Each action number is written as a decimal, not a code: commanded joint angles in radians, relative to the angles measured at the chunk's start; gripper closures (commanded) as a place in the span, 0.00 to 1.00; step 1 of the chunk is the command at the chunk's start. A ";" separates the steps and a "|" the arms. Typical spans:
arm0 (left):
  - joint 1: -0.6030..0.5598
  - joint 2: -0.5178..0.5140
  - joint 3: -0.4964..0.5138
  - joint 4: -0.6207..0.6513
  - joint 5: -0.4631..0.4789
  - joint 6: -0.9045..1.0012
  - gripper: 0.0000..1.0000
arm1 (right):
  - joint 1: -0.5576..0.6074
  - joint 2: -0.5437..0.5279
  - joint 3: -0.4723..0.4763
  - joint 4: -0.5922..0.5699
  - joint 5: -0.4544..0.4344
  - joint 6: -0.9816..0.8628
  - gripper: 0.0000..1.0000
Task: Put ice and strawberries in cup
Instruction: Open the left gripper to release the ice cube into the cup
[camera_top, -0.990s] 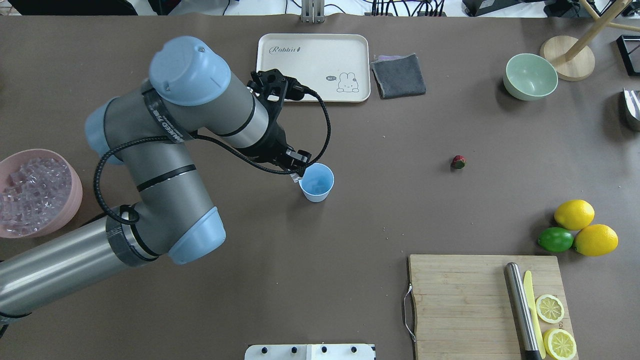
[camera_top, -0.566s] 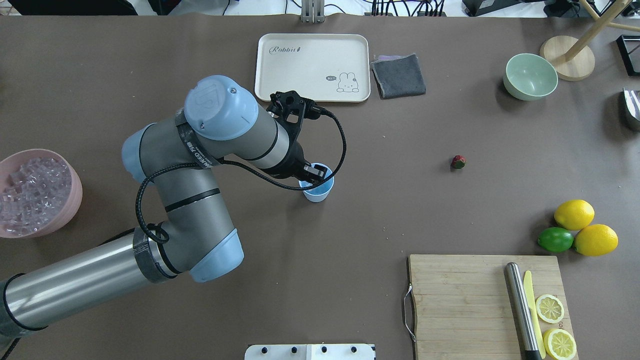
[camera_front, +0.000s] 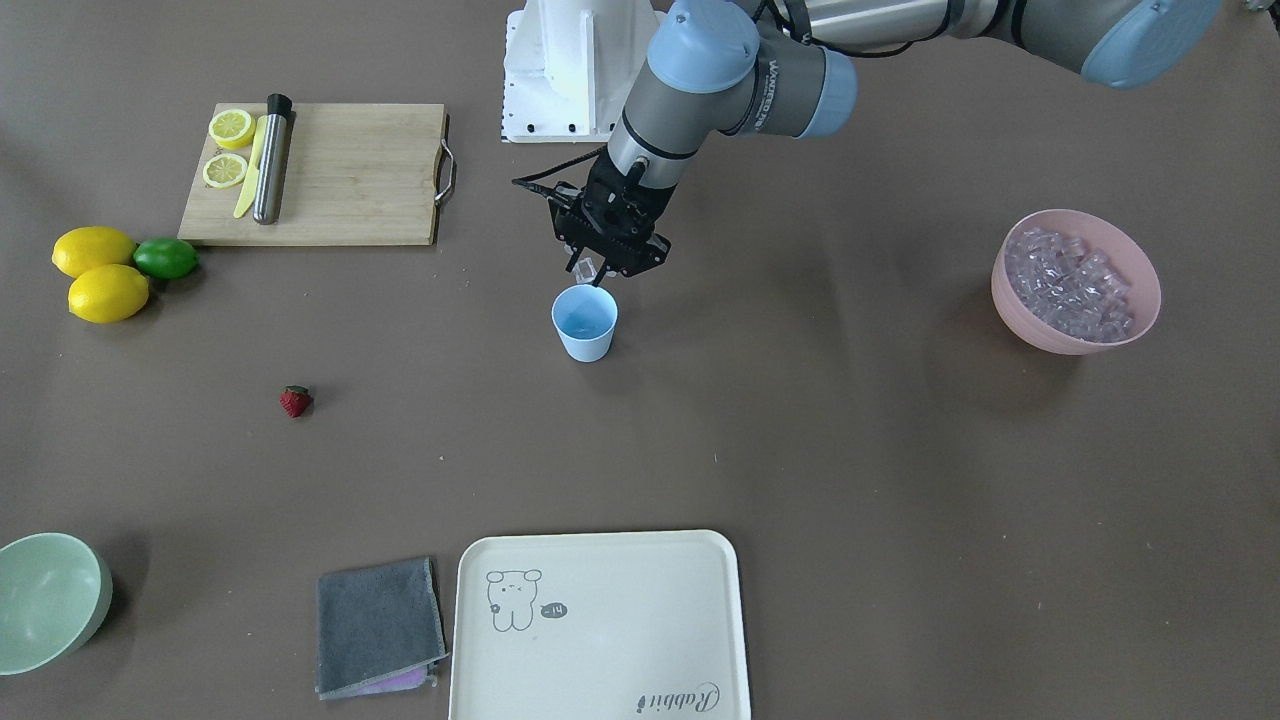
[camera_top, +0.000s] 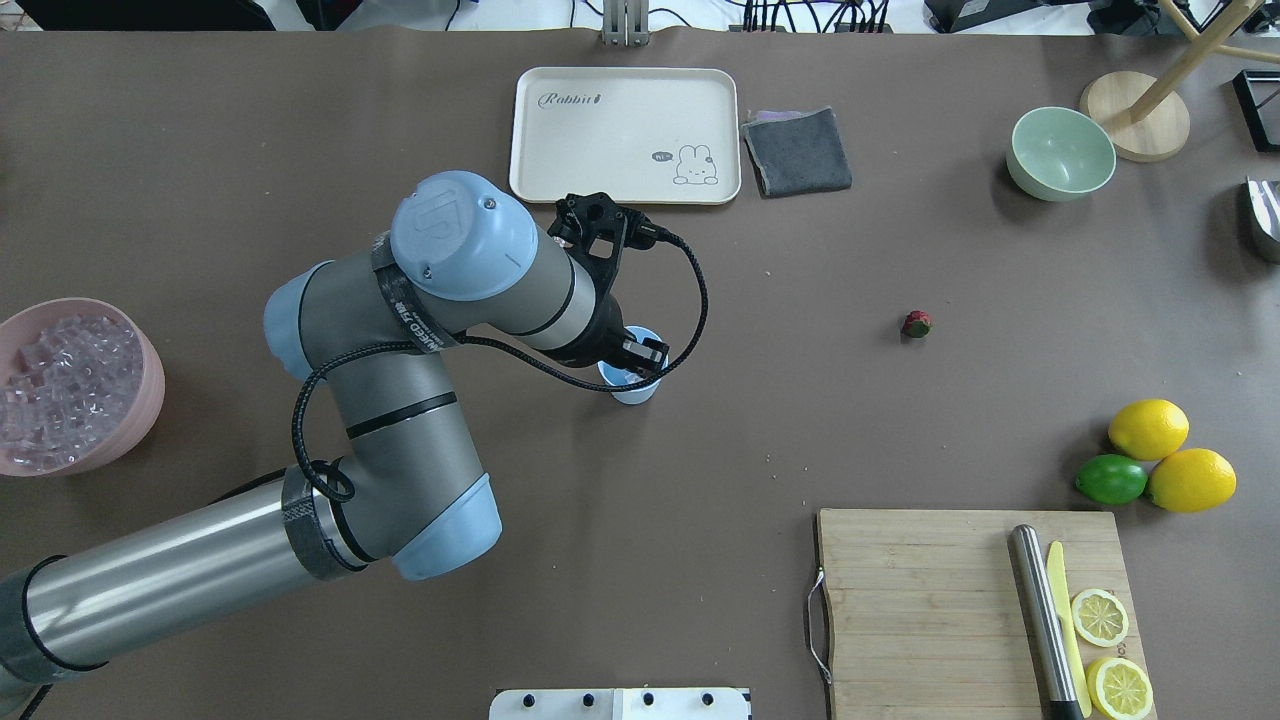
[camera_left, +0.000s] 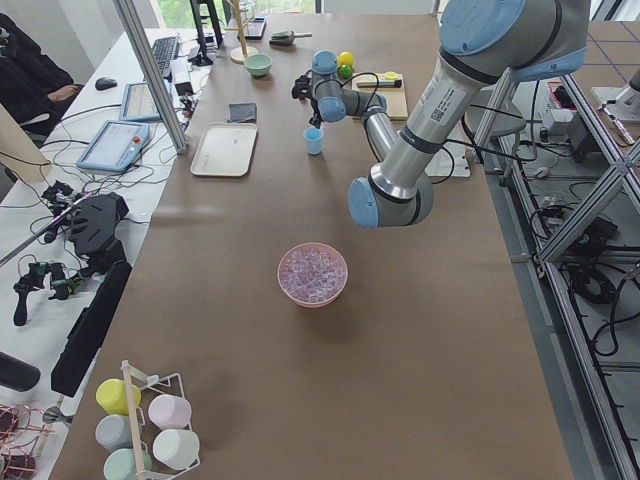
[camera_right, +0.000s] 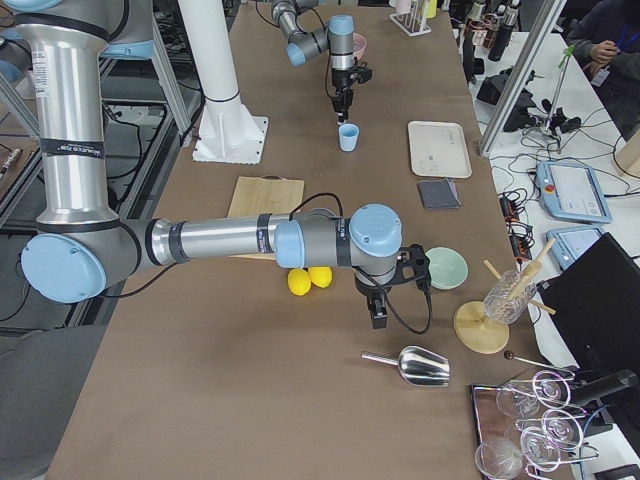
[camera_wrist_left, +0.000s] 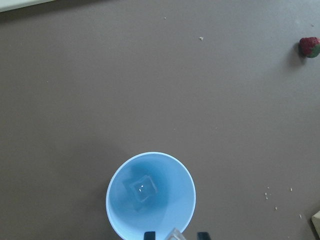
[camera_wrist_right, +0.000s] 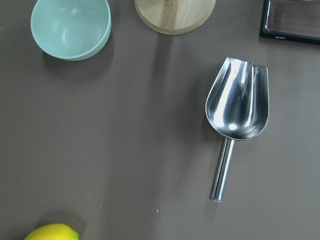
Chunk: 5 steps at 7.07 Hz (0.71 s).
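While the left tool (camera_front: 592, 274) clamps one ice cube (camera_wrist_left: 175, 234) just above the cup (camera_front: 585, 345), a second cube (camera_wrist_left: 141, 189) sits inside. From overhead, the strawberry (camera_top: 917, 324) is at its 3 o'clock and the "Rabbit" tray (camera_top: 625, 135) at 12. The right tool (camera_right: 378, 320) is empty; can't tell whether it's open.

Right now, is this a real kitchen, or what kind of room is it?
Probably a robot lab, set up like a drinks counter. The left gripper holds an ice cube over the cup, and the side bench has tablets and tangled cables. The cutting board adds the kitchen look.
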 joint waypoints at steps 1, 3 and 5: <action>-0.005 -0.004 0.023 -0.003 0.027 0.001 1.00 | -0.001 0.001 -0.001 0.000 0.001 0.002 0.00; -0.005 -0.008 0.029 -0.002 0.027 -0.002 0.52 | -0.001 0.004 -0.001 0.000 0.001 0.002 0.00; -0.004 -0.021 0.029 0.006 0.029 -0.107 0.03 | -0.001 0.008 0.000 0.000 0.001 0.003 0.00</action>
